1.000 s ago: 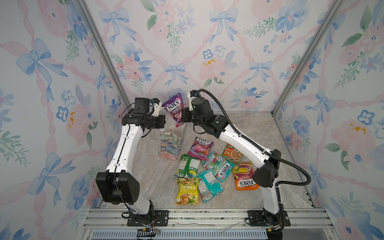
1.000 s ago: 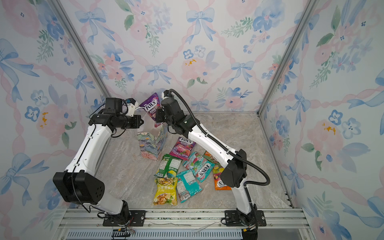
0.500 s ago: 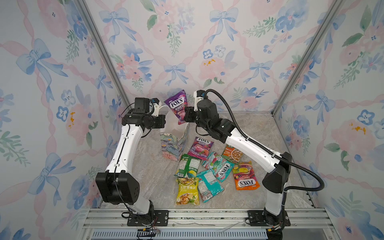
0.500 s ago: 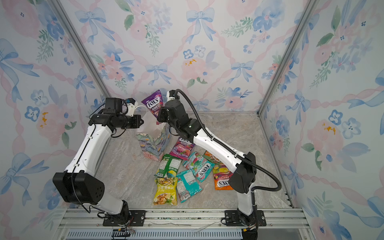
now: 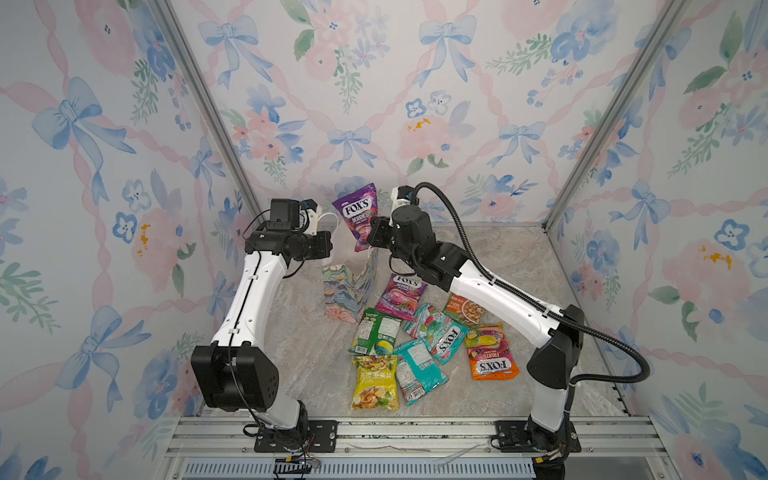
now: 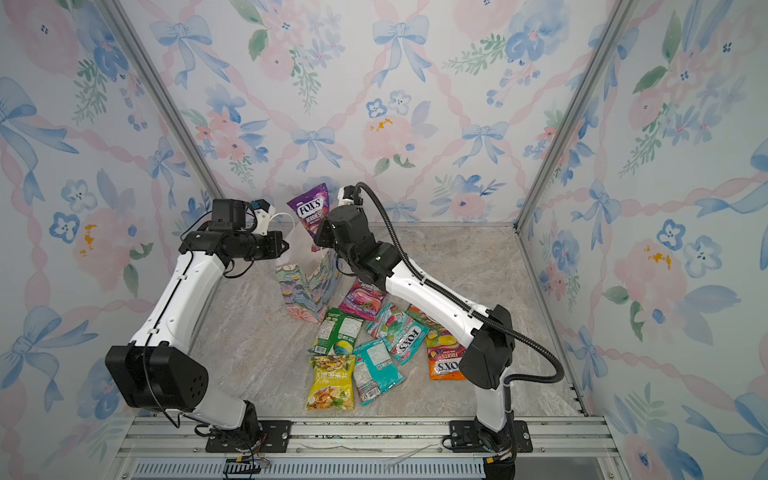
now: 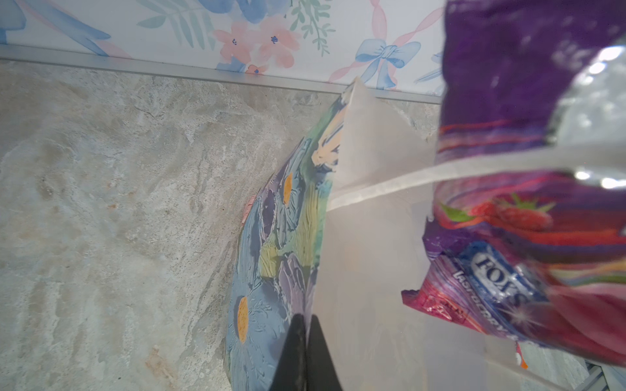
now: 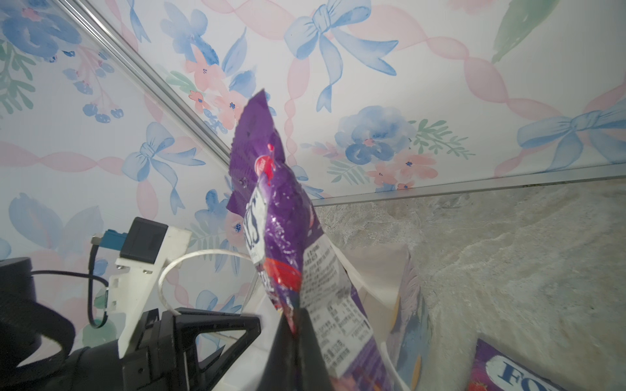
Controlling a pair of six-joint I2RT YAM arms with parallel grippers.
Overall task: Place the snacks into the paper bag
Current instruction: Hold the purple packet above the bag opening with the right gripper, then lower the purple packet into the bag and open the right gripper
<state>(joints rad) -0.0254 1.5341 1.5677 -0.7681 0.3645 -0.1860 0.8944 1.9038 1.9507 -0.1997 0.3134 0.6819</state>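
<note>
Bright diffuse light, soft shadows; purple packet [image 7: 501, 84] blurred, glary close-up.

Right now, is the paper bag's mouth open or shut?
Open. The left pincer is shut on one wall of the paper bag, and its white inside shows beside the purple FOX'S Berries packet.

The right gripper [image 5: 367, 244] has swung the purple packet [image 5: 358, 216] from a tilt to upright, higher over the bag [image 5: 345, 296] — its mouth now spread wider — while the right elbow [image 5: 557, 353] moved toward the table's [image 5: 519, 266] right edge.
</note>
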